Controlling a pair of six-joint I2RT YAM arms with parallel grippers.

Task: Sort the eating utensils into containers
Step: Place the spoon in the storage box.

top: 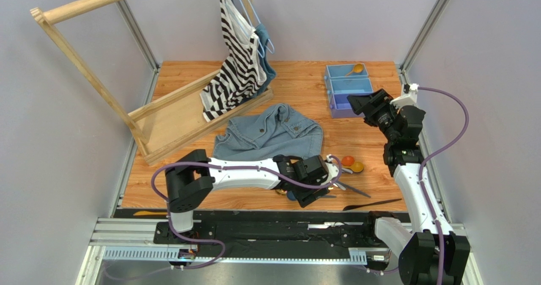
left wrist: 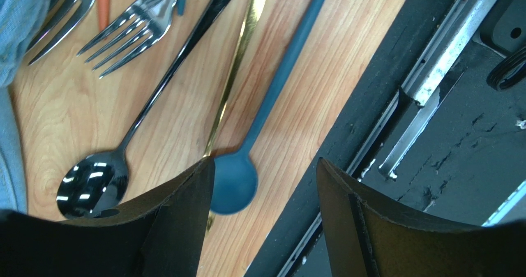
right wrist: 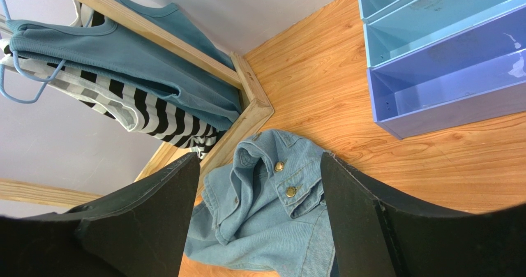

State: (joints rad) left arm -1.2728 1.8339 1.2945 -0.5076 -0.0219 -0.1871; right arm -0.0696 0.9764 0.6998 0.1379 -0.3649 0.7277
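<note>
Left wrist view: left gripper (left wrist: 265, 169) open, empty, over the blue spoon (left wrist: 233, 178) lying flat at the table (left wrist: 62, 104) edge; light, stiff, likely slippery; pinch its slim neck; right gripper (right wrist: 259, 166) open, empty.

Left tool (top: 331, 169) low over cutlery (top: 353, 164), right tool (top: 357, 102) by blue tray (top: 328, 85) (one spoon (top: 355, 69) inside, apparently orange).

Under my left claw (left wrist: 265, 166) the loose cutlery (top: 350, 164) lies before the denim jacket (top: 267, 133); the divided tray (top: 346, 85), one spoon (top: 355, 69) in its rear compartment, stands far right.
</note>
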